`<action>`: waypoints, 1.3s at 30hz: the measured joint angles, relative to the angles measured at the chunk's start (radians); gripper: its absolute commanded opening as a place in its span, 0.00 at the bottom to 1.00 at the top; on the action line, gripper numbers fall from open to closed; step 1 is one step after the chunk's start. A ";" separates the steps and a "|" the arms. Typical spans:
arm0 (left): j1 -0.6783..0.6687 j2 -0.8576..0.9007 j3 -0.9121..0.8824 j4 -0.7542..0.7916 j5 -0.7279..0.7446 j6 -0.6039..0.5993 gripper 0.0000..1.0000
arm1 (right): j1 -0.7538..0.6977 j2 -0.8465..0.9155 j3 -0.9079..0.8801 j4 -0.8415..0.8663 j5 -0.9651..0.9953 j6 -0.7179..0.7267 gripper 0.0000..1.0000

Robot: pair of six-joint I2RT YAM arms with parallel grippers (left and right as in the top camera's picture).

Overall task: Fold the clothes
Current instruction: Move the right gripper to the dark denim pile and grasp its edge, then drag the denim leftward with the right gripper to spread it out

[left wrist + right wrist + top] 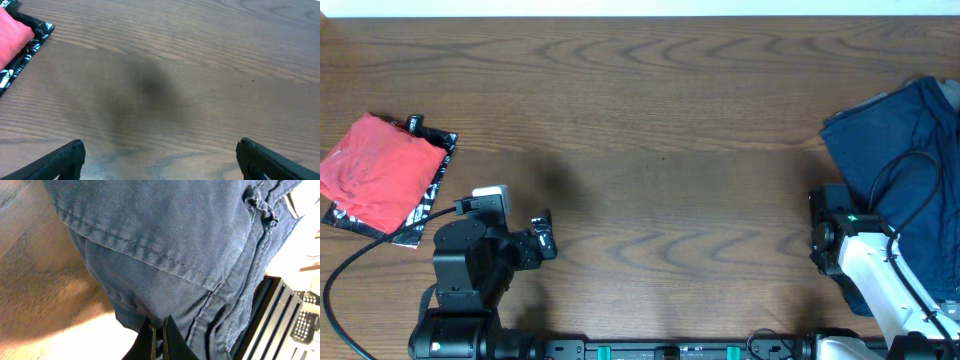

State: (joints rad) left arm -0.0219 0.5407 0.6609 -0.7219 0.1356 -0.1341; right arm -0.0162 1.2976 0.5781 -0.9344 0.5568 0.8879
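Observation:
A dark navy denim-like garment [910, 130] lies bunched at the table's right edge, partly out of the overhead view. In the right wrist view its stitched seams and hem [165, 245] fill the frame. My right gripper [159, 325] is shut, with a fold of the navy fabric pinched between its fingertips at the garment's lower left edge; in the overhead view it [818, 212] sits at that edge. My left gripper [160, 145] is open and empty, high over bare wood at the front left [542, 238].
A folded red cloth [375, 170] lies on a black-and-white patterned cloth [432, 190] at the far left; its corner shows in the left wrist view [15, 35]. A black and silver metal rail runs along the table's front edge. Cables run across the navy garment.

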 measured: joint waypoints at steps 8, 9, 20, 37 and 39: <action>0.000 0.000 0.000 0.004 0.000 0.000 0.98 | 0.000 -0.035 0.291 -0.092 -0.044 -0.172 0.01; 0.000 0.000 0.000 0.004 0.000 0.000 0.98 | 0.000 -0.041 0.343 -0.085 -0.052 -0.203 0.01; 0.000 0.001 0.001 0.005 0.000 0.000 0.98 | 0.000 -0.079 0.604 -0.051 -0.460 -0.642 0.01; 0.000 0.001 0.001 0.009 0.000 0.000 0.98 | 0.192 -0.083 0.716 0.159 -0.820 -0.722 0.01; 0.000 0.001 0.001 0.013 0.000 0.000 0.98 | 0.239 -0.037 0.698 0.158 -0.829 -0.722 0.01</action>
State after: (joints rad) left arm -0.0219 0.5415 0.6621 -0.7086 0.1356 -0.1341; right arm 0.2230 1.2602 1.2762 -0.7765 -0.2722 0.1658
